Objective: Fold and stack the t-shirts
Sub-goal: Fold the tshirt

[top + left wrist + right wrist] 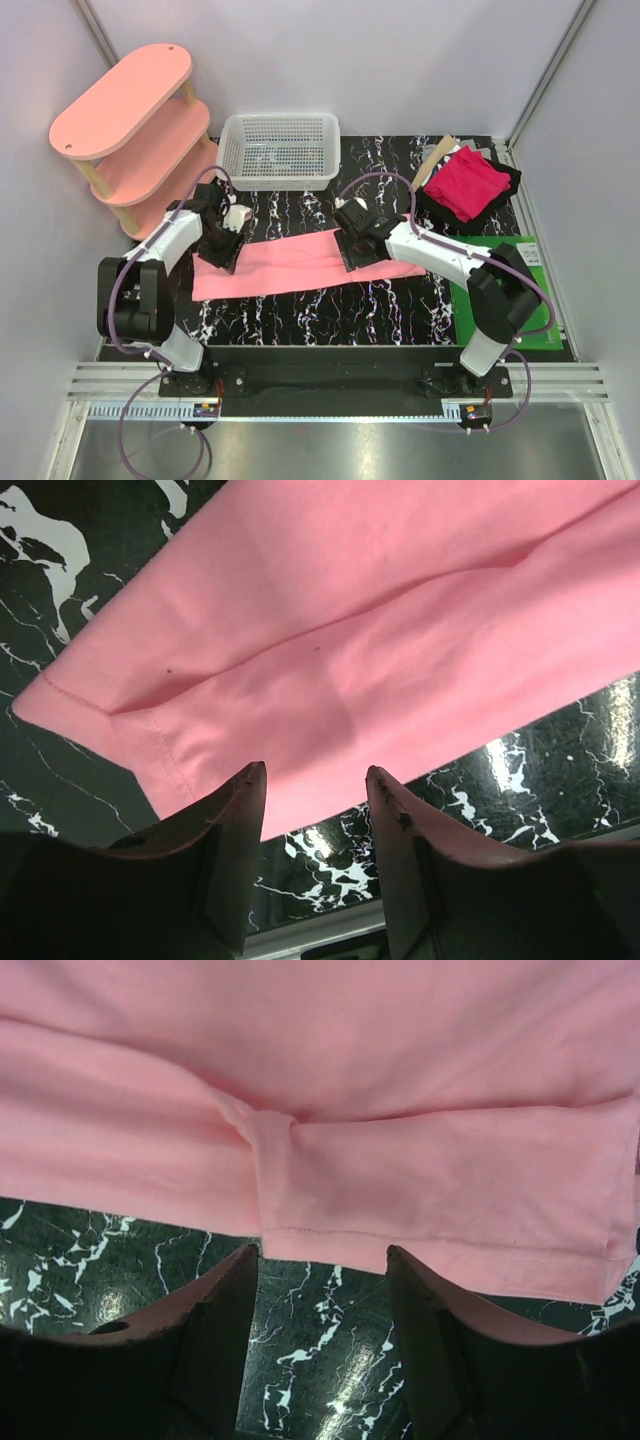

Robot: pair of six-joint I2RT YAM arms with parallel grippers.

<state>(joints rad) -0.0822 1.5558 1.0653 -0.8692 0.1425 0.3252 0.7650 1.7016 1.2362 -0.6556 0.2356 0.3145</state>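
- In the top view you see the salmon-pink t-shirt (300, 262) lying as a long, narrow folded band across the middle of the frame. It lies on the black marbled table (330, 310), with its left end a little lower in the frame than its right end.
- Your left gripper (224, 245) stands over the left end of this band, at centre left of the frame.
- In the left wrist view its fingers (235, 825) are spread apart. Only pink cloth and table show in the gap, so this pincer is open and grips nothing. A stitched corner of the shirt lies at the left of that frame.
- Your right gripper (355, 250) stands over the right part of the band, just right of the frame centre.
- In the right wrist view its fingertips (235, 1290) are also apart, with the marbled table between them, so it is open and empty. The sewn hem of the shirt runs just above the tips, and a small bunched crease sits above the left one.
- I cannot tell whether any fingertip touches the cloth.
- The magenta t-shirt (465, 183) lies crumpled in the upper right of the top view, on a black cloth (505, 192). It is well apart from the pink one.
- The white mesh basket (280, 122) stands at upper centre, the pink shelf unit (125, 105) at upper left, and the green mat (528, 252) at the right edge.
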